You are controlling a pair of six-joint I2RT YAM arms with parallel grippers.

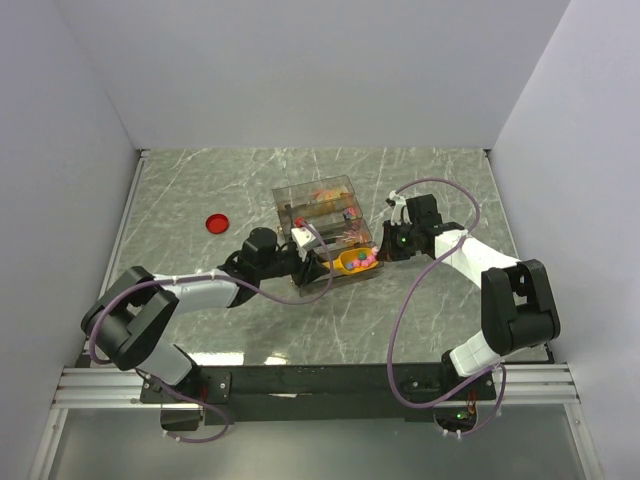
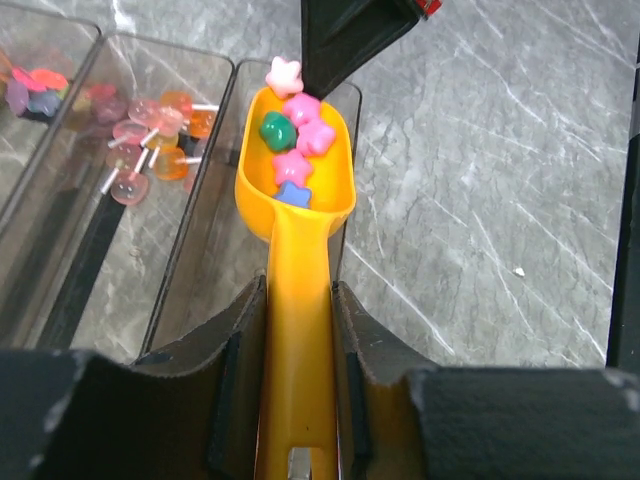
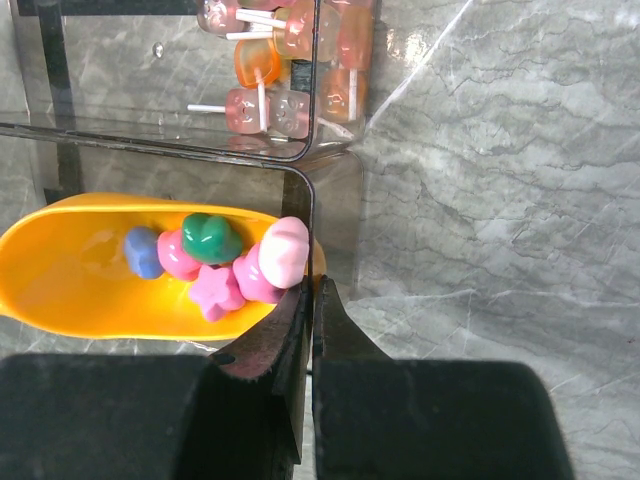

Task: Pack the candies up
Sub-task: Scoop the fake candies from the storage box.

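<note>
Pink, green and blue candies (image 2: 292, 140) in scoop: emptying stage

Item: a handful of small sweets, heaped at the mouth end of a yellow scoop (image 2: 298, 250), well ahead of the left claw (image 2: 298, 335), which clamps the scoop's handle between narrow jaws. Right claw (image 3: 312, 325): pressed shut on the thin rim of the tray's end wall, tips just beside the palest candy at the scoop's lip. Beneath the scoop: end compartment (image 2: 200, 290) of a clear tray (image 1: 300, 190); lollipops (image 2: 150, 150) lie in the next one. Judged step: transfer, nothing released yet. Next move calls for tipping or sweeping the sweets over the lip, inside the compartment wall.
</note>
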